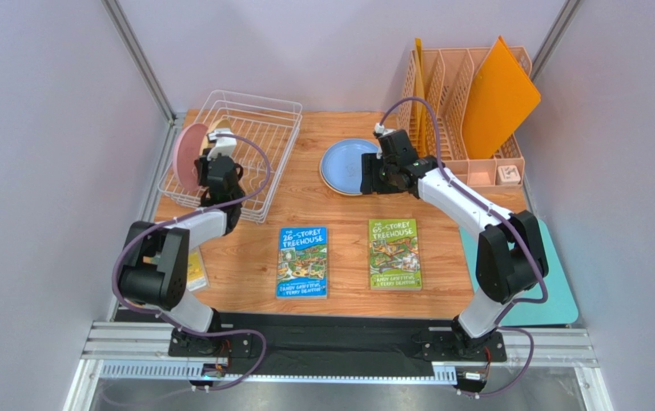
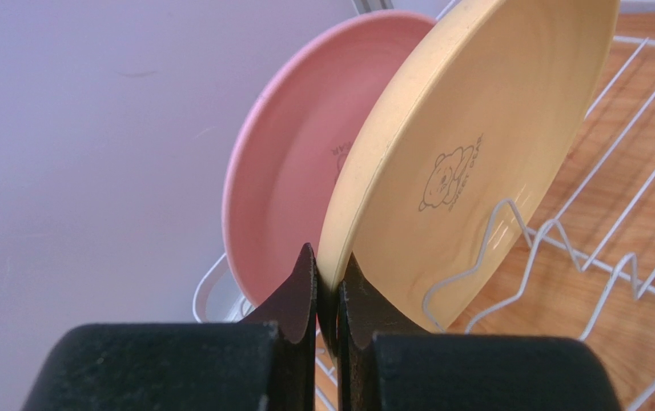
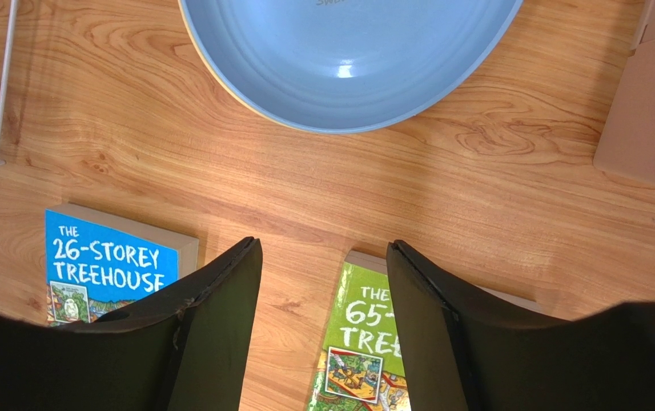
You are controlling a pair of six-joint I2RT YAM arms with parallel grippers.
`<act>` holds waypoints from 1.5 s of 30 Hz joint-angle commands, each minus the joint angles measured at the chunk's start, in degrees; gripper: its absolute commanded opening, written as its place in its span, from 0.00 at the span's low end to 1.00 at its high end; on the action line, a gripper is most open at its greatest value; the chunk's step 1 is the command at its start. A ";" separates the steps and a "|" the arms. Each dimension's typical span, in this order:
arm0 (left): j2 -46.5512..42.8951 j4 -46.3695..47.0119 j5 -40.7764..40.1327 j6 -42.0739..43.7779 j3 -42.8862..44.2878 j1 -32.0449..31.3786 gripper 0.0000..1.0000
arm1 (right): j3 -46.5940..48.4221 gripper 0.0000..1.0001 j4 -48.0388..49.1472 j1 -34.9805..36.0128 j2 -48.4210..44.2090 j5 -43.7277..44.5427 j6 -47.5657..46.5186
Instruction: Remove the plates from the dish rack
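Left gripper (image 2: 328,291) pinches the yellow plate (image 2: 476,145) at its rim; it looks stiff, light, slippery. Right gripper (image 3: 322,257) hangs partly open, empty.

blue book (image 1: 302,261), green book (image 1: 394,253), peach organizer (image 1: 452,96)

Found on the wooden table (image 1: 339,224) a dish rack (image 1: 258,141) far left, blue plate (image 1: 343,167) mid-back, peach organizer (image 1: 444,90) far right, blue book (image 1: 302,261) and green book (image 1: 394,253) nearer.
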 commanded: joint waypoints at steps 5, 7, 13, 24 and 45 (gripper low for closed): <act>0.42 12.87 -11.15 12.93 3.37 -4.11 0.00 | -0.95 0.61 1.87 0.35 -0.93 0.80 0.11; -1.42 12.70 -11.85 13.64 3.37 -4.64 0.00 | -1.21 0.61 2.22 0.35 -1.45 0.80 0.11; -7.31 9.19 -13.35 15.66 4.07 -5.69 0.00 | -2.18 0.61 2.57 0.35 -2.86 0.80 0.46; -21.64 -42.02 0.42 -14.71 16.81 -8.33 0.00 | -3.06 0.61 5.46 0.26 -8.13 -2.97 1.42; -18.83 -46.37 56.34 -49.99 13.57 -8.51 0.00 | -3.15 0.62 24.72 0.35 -4.80 -17.92 7.58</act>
